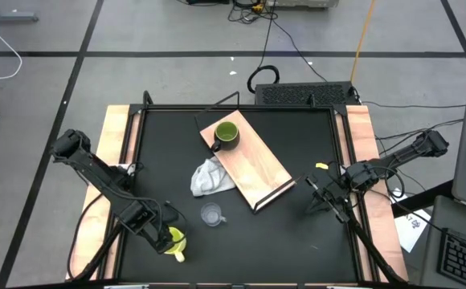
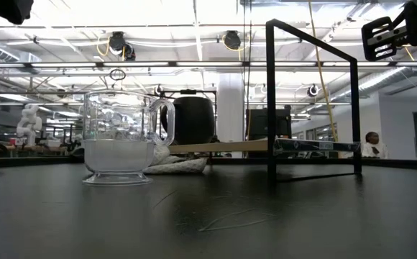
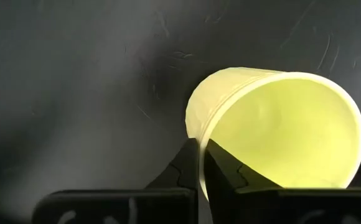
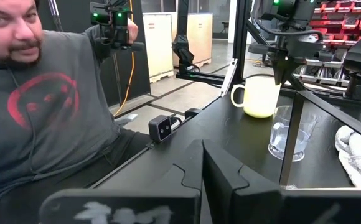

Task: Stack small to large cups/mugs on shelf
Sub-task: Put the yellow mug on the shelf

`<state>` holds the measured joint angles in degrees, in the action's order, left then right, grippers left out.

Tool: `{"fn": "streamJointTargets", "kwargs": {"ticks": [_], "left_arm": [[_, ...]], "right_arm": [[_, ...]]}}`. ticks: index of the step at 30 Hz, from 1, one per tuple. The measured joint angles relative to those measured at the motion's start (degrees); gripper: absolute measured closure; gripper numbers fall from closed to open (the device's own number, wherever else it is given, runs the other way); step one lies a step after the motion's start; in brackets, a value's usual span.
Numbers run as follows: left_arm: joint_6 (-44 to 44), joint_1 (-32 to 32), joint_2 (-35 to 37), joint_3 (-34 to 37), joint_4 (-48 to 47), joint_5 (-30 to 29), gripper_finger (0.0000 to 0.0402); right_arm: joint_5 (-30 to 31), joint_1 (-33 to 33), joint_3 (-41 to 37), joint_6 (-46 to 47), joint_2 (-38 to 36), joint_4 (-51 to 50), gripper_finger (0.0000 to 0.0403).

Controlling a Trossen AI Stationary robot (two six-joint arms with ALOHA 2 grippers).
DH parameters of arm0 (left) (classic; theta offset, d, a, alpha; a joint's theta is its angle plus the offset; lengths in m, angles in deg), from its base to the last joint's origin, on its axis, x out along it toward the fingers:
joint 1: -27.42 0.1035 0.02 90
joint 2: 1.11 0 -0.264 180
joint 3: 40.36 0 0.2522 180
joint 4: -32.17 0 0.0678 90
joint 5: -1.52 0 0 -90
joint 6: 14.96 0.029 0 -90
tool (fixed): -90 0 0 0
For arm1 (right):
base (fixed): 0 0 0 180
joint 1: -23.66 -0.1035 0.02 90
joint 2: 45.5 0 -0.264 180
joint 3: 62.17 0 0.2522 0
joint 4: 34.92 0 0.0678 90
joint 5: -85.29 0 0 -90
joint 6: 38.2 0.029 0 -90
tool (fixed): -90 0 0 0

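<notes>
Our left claw (image 1: 171,238) grips the yellow mug's (image 1: 174,242) rim near the desk's front edge for lifting; right claw (image 1: 323,193) waits clenched.

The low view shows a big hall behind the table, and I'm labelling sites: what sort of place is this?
Probably an industrial robotics lab or workshop: exposed ceiling ducts and strip lights overhead, cables trailing across a taped concrete floor, and a white humanoid robot standing in the background.

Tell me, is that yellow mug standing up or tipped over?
Upright in the right wrist view: the yellow mug stands on the table, mouth up. The left gripper is shut on its rim from above.
</notes>
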<state>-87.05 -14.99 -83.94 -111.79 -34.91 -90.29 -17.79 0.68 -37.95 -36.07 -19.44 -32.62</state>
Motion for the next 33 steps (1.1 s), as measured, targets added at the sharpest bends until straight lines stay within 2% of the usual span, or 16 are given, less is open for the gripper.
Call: {"fn": "streamJointTargets", "kwargs": {"ticks": [5, 12, 20, 26, 33], "left_arm": [[8.9, 0.1, 0.0, 0.0, -0.2, -1.5, 0.0394], [16.7, 3.3, 0.8, 0.0, -0.4, 0.2, 0.0396], [21.5, 5.1, 6.6, 0.0, -2.8, -2.4, 0.0398], [22.9, 6.5, 12.0, 0.0, -8.5, -3.7, 0.0398], [35.7, 8.3, 15.5, 0.0, -9.1, -7.2, 0.0399]], "right_arm": [[0.0, 0.0, 0.0, -0.3, 0.0, 0.0, 0.0403], [0.0, 0.0, 0.0, -0.3, 0.0, 0.0, 0.0403], [0.0, 0.0, 0.0, -0.2, 0.0, 0.0, 0.0403], [0.0, 0.0, 0.0, 0.0, 0.0, 0.0, 0.0403], [0.0, 0.0, 0.0, -1.1, 0.0, 0.1, 0.0403]]}}
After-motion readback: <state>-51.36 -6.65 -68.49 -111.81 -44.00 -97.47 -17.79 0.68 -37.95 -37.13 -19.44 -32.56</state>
